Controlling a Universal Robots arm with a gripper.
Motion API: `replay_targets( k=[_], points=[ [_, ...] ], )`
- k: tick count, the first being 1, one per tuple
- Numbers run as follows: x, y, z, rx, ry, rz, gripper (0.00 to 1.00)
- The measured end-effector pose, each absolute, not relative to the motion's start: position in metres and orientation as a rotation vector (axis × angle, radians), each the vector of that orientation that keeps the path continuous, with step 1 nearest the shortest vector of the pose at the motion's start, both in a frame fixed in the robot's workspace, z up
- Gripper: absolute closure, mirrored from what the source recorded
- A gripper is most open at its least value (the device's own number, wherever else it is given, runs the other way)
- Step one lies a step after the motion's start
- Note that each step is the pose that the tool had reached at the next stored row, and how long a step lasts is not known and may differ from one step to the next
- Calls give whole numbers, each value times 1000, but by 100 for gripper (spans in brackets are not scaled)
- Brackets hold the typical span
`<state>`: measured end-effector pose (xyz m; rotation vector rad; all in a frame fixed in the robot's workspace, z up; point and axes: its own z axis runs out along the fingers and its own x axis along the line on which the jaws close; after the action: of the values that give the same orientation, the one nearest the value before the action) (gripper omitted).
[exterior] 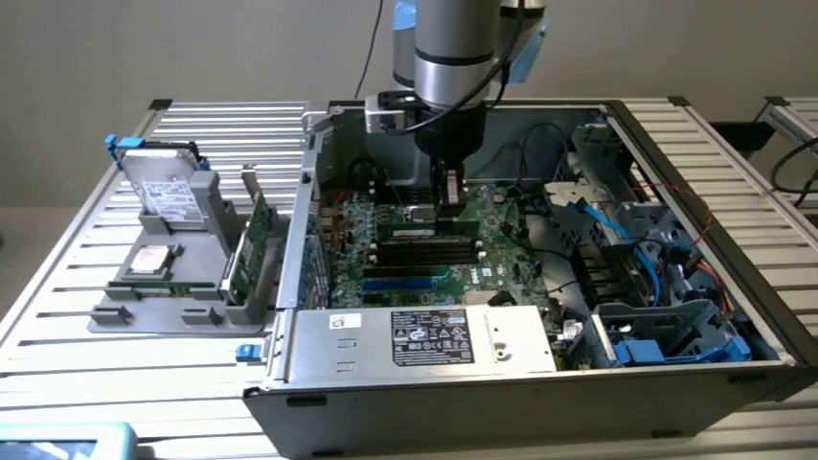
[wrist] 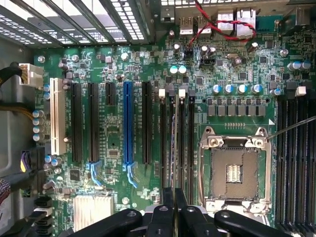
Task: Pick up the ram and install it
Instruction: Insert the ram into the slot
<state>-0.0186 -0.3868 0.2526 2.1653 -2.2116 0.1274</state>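
Observation:
My gripper (exterior: 447, 203) reaches down into the open computer case (exterior: 665, 374), over the motherboard (exterior: 492, 251). The ram (exterior: 415, 231), a narrow green stick with a white label, sits just below the fingers, level with the black memory slots (exterior: 422, 251). In the wrist view the ram (wrist: 173, 143) appears edge-on as a thin strip running between two long black slots (wrist: 163, 143). The gripper (wrist: 174, 210) is shut on its near end, and the black fingers (wrist: 165, 212) press it from both sides. Whether the ram is seated in a slot or just above it, I cannot tell.
A grey holder (exterior: 153, 311) on the slatted table at the exterior view's left carries a silver hard drive (exterior: 167, 187) and a green expansion card (exterior: 256, 240). The power supply (exterior: 422, 337) fills the case front. Blue cables (exterior: 626, 240) and a drive cage (exterior: 671, 331) crowd the right. The CPU socket (wrist: 233, 170) lies beside the slots.

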Motion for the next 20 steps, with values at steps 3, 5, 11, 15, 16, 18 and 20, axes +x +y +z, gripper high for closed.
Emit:
replay_targets(
  k=[3,5,11,15,16,18,20],
  points=[
    [-19,-389,252,2166,-2212,127,87],
    [-19,-390,251,2166,-2212,127,87],
    [-19,-390,244,2166,-2212,127,87],
    [-18,-391,242,2166,-2211,127,87],
    [-18,-392,242,2166,-2211,127,87],
    [-19,-394,242,2166,-2211,127,87],
    [-19,-394,241,2166,-2212,127,87]
  ],
)
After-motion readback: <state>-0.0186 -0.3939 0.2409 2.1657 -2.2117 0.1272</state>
